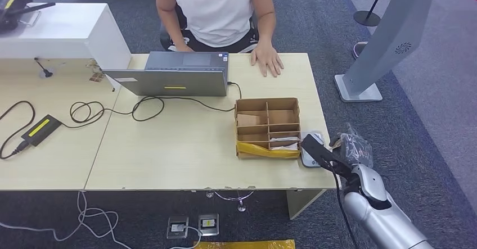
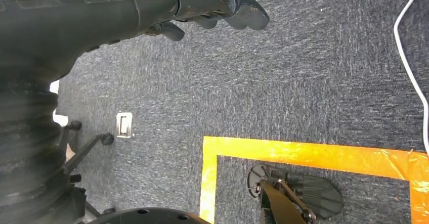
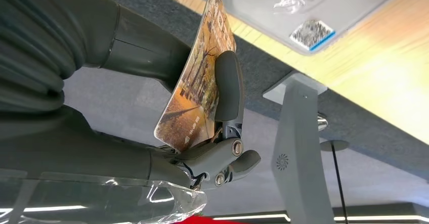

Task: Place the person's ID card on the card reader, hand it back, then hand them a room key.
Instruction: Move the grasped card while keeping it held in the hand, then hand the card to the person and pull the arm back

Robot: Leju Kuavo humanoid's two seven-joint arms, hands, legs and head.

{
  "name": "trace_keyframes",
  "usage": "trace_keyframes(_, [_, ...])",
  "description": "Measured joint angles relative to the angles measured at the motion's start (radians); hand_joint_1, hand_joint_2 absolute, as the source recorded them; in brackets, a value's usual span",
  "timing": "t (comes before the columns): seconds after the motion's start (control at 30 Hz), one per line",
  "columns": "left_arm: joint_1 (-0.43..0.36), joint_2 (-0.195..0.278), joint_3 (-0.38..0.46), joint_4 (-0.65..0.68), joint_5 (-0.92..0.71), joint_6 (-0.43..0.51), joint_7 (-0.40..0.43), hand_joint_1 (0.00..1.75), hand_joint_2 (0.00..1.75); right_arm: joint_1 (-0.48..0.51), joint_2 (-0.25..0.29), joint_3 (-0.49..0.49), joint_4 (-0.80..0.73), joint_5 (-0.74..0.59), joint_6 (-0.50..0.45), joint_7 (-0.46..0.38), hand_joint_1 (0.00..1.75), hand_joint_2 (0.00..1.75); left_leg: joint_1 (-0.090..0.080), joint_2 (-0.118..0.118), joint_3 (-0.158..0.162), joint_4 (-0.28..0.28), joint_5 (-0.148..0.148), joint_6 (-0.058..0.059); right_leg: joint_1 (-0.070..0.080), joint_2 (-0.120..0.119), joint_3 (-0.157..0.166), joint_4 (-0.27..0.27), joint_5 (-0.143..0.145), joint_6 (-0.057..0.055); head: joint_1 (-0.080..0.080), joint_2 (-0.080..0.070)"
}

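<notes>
My right hand (image 1: 337, 160) comes in over the table's right edge and pinches the ID card (image 3: 200, 77), a card with an orange street picture, between thumb and fingers (image 3: 227, 87). The card's top edge is clear of the grey card reader (image 3: 303, 1). From the head view the dark mount of my wrist camera hangs tilted over the reader (image 1: 306, 158), next to the cardboard divider box (image 1: 267, 126). A white card (image 1: 284, 141) lies in one compartment of that box. My left hand (image 2: 217, 4) hangs above the carpet with nothing in it.
A person sits at the far side with one hand (image 1: 268, 59) flat on the table (image 1: 185, 148). A laptop (image 1: 174, 75), looped cables (image 1: 112, 111) and a power adapter (image 1: 40, 130) lie to the left. A grey kiosk stand (image 1: 382, 41) rises on the right.
</notes>
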Motion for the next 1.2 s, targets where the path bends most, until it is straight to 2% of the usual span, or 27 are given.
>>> trace_keyframes(0.57, [0.0, 0.007, -0.008, -0.012, 0.003, 0.0, 0.008, 0.0, 1.75, -0.074, 0.105, 0.053, 0.199, -0.03, -0.046, -0.085, 1.75, 1.75, 0.0, 0.0, 0.001, 0.0, 0.0, 0.0, 0.0, 0.0, 0.001, 0.0, 0.0, 0.0, 0.0, 0.0])
trace_keyframes(1.2, [0.0, 0.007, -0.01, -0.012, 0.011, -0.006, 0.008, 0.0, 1.75, -0.11, 0.146, 0.093, 0.268, -0.03, -0.074, -0.099, 1.75, 1.75, 0.0, 0.0, 0.003, 0.0, 0.0, 0.0, 0.0, 0.001, 0.002, 0.0, 0.0, 0.0, 0.0, 0.0])
